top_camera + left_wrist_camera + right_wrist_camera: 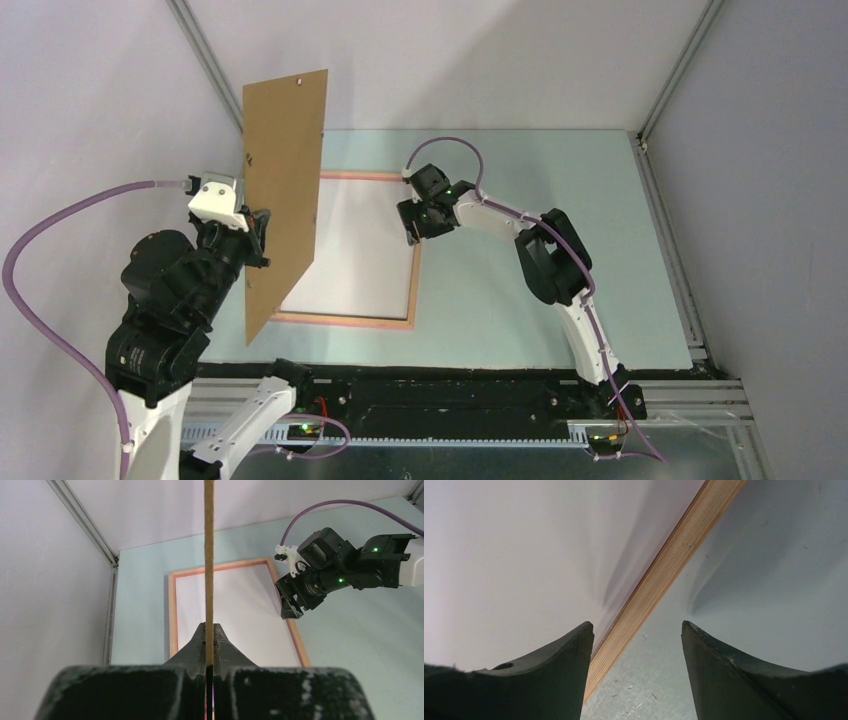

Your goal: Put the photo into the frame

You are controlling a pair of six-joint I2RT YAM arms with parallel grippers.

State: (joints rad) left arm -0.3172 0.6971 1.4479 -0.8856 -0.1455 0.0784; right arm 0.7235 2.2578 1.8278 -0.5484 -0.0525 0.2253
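Pale walls are seen around a mint-green table [520,170], on which the frame [340,321] is laid flat, its salmon rails forming a rectangle left of centre. Its opening is filled by a white sheet, apparently the photo [365,240] with its blank back up; no printed side is shown.

A brown backing board [285,190] is held upright on edge above the frame's left part. It is clamped by the left gripper [258,235], and in the left wrist view the jaws are seen pressed flat against both faces of the board's thin edge [209,555].

The right gripper [413,236] is lowered at the frame's right rail. Its jaws are parted, and nothing is held between them. In the right wrist view the wooden rail [674,550] is seen running diagonally through the gap. One finger [569,655] is placed over the white sheet [499,555] and the other is set over the bare table. Whether the fingertips touch either surface cannot be told.
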